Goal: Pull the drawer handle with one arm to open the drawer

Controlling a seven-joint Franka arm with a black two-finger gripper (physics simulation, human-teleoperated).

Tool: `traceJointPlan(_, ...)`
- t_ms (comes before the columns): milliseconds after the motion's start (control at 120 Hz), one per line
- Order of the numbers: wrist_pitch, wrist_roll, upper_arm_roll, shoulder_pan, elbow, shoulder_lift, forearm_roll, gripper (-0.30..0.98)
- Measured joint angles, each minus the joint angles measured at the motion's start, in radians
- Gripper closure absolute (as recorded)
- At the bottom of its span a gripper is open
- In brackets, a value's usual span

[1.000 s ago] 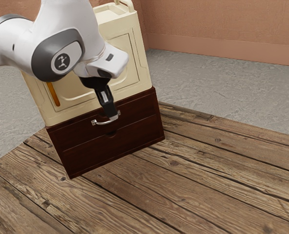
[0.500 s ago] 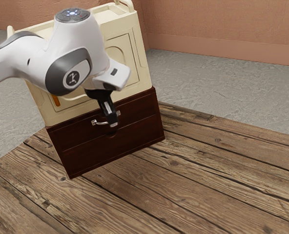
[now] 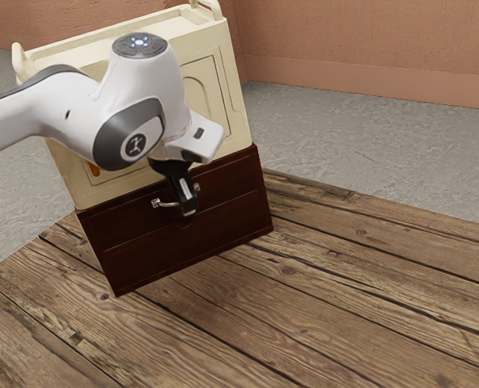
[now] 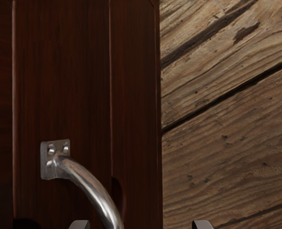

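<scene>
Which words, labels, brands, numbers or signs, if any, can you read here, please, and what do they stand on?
No word, brand or number is readable.
Round emblem on the arm: too small to read.
Marks on the lit disc of the same arm: too small to read.

So the drawer (image 3: 126, 226) is dark reddish-brown, looks shut, left of centre in the exterior view. Its handle (image 4: 89, 185) is a shiny silver bow, mounted lengthwise across the near face.
</scene>
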Motion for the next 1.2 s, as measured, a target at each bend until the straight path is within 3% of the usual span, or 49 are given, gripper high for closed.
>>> traceJointPlan(517,0.012,-0.019,0.013,-0.021,-0.084,-0.062,0.003,0.62)
traceJointPlan(1200,0.034,-0.049,-0.060,-0.010,-0.173,-0.134,-0.031,0.64)
